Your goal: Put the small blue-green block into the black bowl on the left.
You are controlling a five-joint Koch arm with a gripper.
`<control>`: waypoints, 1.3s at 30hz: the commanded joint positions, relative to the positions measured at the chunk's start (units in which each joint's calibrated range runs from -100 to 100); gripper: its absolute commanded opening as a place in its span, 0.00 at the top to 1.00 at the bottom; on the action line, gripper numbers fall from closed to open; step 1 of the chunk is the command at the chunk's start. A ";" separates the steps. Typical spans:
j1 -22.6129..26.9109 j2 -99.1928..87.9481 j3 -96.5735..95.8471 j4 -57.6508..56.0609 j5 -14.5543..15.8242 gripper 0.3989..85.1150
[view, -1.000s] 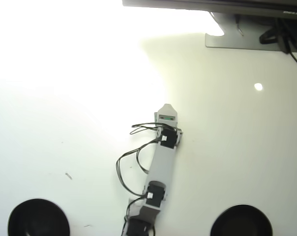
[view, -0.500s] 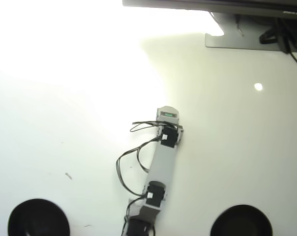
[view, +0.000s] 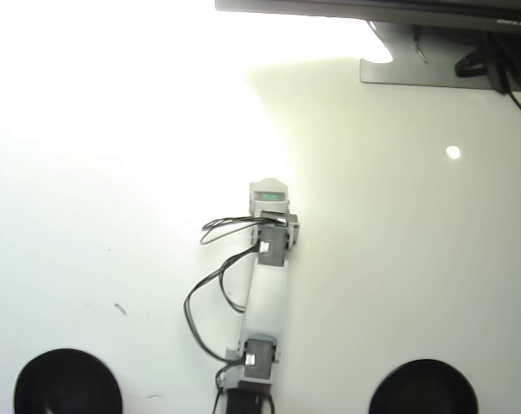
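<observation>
In the overhead view my arm reaches up from the bottom edge to the middle of the white table. The gripper (view: 267,191) points almost straight down and looks like one compact grey shape. A small blue-green patch, the block (view: 267,197), shows within that shape. The glare blurs the jaws, so I cannot tell whether they grip the block or only hang over it. A black bowl (view: 66,385) sits at the bottom left corner, far from the gripper and beside the arm's base.
A second black bowl (view: 424,388) sits at the bottom right. A monitor stand (view: 416,69) with dark cables (view: 502,73) is at the top right. Black wires (view: 210,289) loop to the left of the arm. Strong glare washes out the upper left.
</observation>
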 commanded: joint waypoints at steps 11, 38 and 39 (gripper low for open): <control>14.26 -24.42 10.81 -13.71 1.61 0.97; 46.64 -29.02 30.41 -28.87 1.76 0.97; 47.77 -29.02 29.85 -28.62 1.76 0.97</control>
